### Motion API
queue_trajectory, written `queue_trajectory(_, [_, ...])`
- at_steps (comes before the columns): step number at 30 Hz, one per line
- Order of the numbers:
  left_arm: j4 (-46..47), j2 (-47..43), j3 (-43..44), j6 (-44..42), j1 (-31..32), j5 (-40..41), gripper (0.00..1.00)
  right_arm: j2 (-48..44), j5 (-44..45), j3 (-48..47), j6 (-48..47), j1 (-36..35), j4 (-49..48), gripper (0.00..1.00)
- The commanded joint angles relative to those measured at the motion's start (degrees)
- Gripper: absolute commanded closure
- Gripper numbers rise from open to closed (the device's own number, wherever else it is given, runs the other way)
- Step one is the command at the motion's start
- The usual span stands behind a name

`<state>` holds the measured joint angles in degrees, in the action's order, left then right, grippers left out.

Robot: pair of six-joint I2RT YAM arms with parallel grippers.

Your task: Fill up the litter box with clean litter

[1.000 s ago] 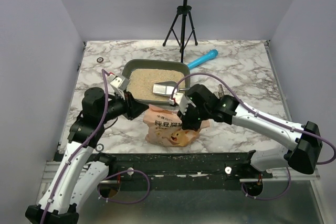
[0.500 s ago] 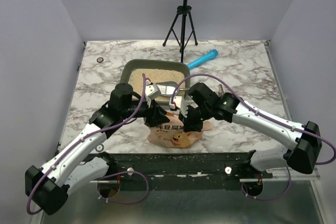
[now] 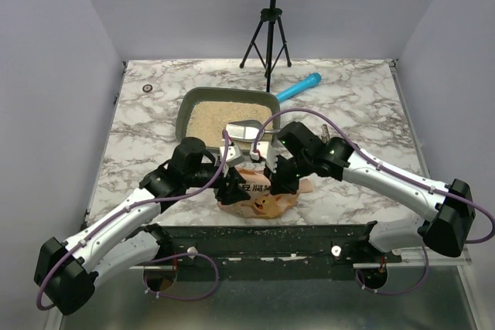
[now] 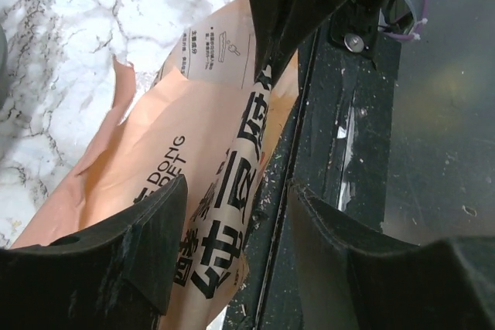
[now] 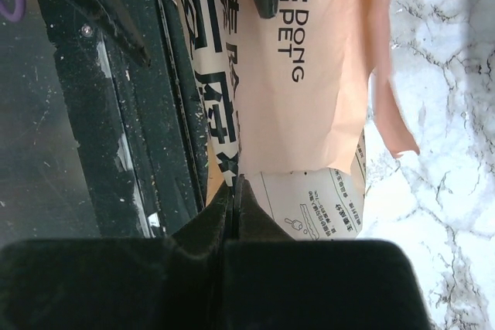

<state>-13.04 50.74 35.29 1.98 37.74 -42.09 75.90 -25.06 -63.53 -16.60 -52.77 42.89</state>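
The litter box [image 3: 184, 106] sits mid-table with pale clean litter [image 3: 210, 119] covering its floor. A silver scoop [image 3: 242, 129] lies at its near right corner. An orange-pink printed bag [image 3: 259, 200] lies crumpled at the table's near edge. My right gripper [image 3: 277, 183] is shut on the bag's right edge; in the right wrist view [image 5: 236, 183] the jaws pinch the film of the bag [image 5: 325, 75]. My left gripper [image 3: 232, 188] is open at the bag's left end; in the left wrist view [image 4: 238, 187] a fold of the bag [image 4: 170, 137] lies between the spread fingers [image 4: 131, 245].
A blue cylindrical tool [image 3: 298, 86] lies behind the box to the right. A black tripod [image 3: 267, 36] stands at the back. A small ring [image 3: 147, 87] lies at the back left. The black front rail [image 3: 263, 233], scattered with granules, runs just below the bag.
My left arm swung from the litter box's left side over to the bag and came down at its left end, jaws open. The right gripper stayed shut on the bag.
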Motion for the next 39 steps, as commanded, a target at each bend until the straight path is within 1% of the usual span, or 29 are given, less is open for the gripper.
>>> queue_trajectory(1, [1.4, 0.6, -1.4, -1.4, 1.7, 3.1, 0.37, -2.2, -3.9, 0.1, 0.1, 0.5, -3.4, 0.99])
queue_trajectory(4, [2.0, 2.8, -1.6, -1.0, 1.8, 4.5, 0.39, -3.2, -4.2, 0.8, 0.4, 1.0, -4.2, 1.00])
queue_trajectory(6, [2.4, 4.9, -1.4, -0.4, 1.8, 5.5, 0.46, -3.7, -4.4, 1.0, 0.7, 1.4, -4.5, 1.00])
queue_trajectory(7, [2.5, 6.4, -1.1, -0.3, 1.7, 5.9, 0.52, -4.1, -4.4, 1.2, 0.7, 1.7, -4.5, 0.99])
queue_trajectory(8, [2.5, 8.0, -0.7, -0.1, 1.7, 6.3, 0.63, -4.7, -4.3, 1.4, 0.7, 1.9, -4.6, 1.00])
queue_trajectory(10, [1.8, 11.4, 0.8, -0.4, 1.7, 6.4, 0.89, -5.9, -4.1, 1.9, 0.9, 2.4, -5.1, 1.00])
queue_trajectory(11, [1.5, 12.6, 1.4, -0.4, 1.5, 6.8, 0.99, -6.4, -4.1, 2.1, 1.1, 2.7, -5.5, 1.00])
queue_trajectory(14, [2.0, 13.0, 2.3, -1.2, 1.3, 8.2, 1.00, -5.9, -3.9, 1.7, 1.2, 3.7, -5.8, 1.00])
queue_trajectory(16, [2.3, 10.6, 2.9, -1.7, 1.3, 10.3, 1.00, -4.9, -3.2, 0.9, 1.2, 4.6, -5.8, 0.99])
queue_trajectory(19, [1.1, 6.3, 5.8, -5.2, 1.3, 14.5, 1.00, -3.4, -1.9, -0.5, 0.7, 6.4, -5.8, 1.00])
queue_trajectory(25, [-1.0, 0.9, 11.5, -7.7, 1.4, 17.0, 1.00, -0.8, -0.3, -5.4, -0.9, 8.9, -5.2, 1.00])
queue_trajectory(28, [-0.1, -0.4, 9.8, -8.5, 1.4, 18.8, 1.00, 1.6, -0.1, -7.2, -1.2, 8.9, -4.4, 0.99])
queue_trajectory(32, [5.6, 0.2, 2.8, -5.1, 1.3, 18.7, 1.00, 5.1, 0.4, -6.8, -1.8, 8.9, -4.3, 0.99])
queue_trajectory(33, [5.7, 0.8, 1.4, -4.7, 1.3, 18.6, 1.00, 6.2, 0.8, -6.5, -1.9, 8.9, -4.5, 0.99])
queue_trajectory(35, [4.5, 2.2, 0.9, -4.0, 1.3, 19.1, 1.00, 7.3, 0.9, -5.7, -1.7, 8.9, -5.1, 0.99])
queue_trajectory(38, [5.9, 3.5, 0.0, -2.3, 1.5, 19.1, 1.00, 8.3, 0.4, -5.3, -1.0, 8.9, -5.6, 0.99])
queue_trajectory(39, [5.5, 3.7, 0.0, -0.5, 1.4, 19.6, 1.00, 8.6, 0.4, -5.7, -0.3, 8.9, -5.5, 0.99])
